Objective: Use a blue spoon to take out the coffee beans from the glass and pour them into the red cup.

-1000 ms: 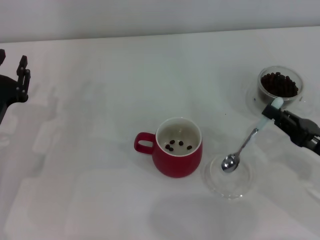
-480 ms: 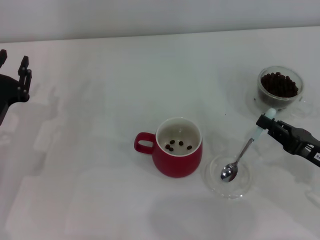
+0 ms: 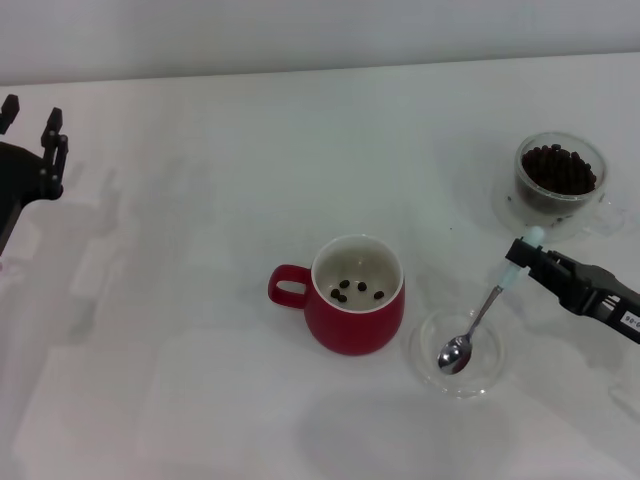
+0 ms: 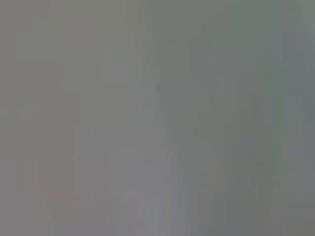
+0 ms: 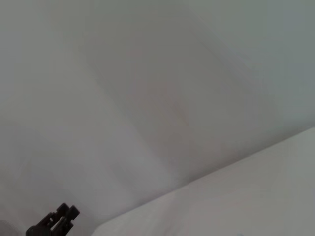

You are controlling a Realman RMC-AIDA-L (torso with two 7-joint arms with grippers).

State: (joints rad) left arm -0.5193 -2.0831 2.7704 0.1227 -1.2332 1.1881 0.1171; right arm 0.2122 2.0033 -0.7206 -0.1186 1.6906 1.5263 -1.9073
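Note:
The red cup (image 3: 358,298) stands mid-table with a few coffee beans (image 3: 356,290) on its white bottom. At the far right the glass (image 3: 559,180) holds a heap of dark beans. My right gripper (image 3: 527,258) is shut on the pale handle of the blue spoon (image 3: 478,316), whose empty metal bowl rests low in a shallow clear dish (image 3: 458,352) just right of the cup. My left gripper (image 3: 35,135) is at the far left edge, away from the work; it also appears small and distant in the right wrist view (image 5: 54,223).
The white table (image 3: 200,300) stretches wide to the left of the cup. A pale wall runs along the back. The left wrist view shows only a blank grey surface.
My right gripper has drawn toward the near side and lowered, carrying the spoon; its bowl has sunk into the clear dish. The left arm has barely shifted.

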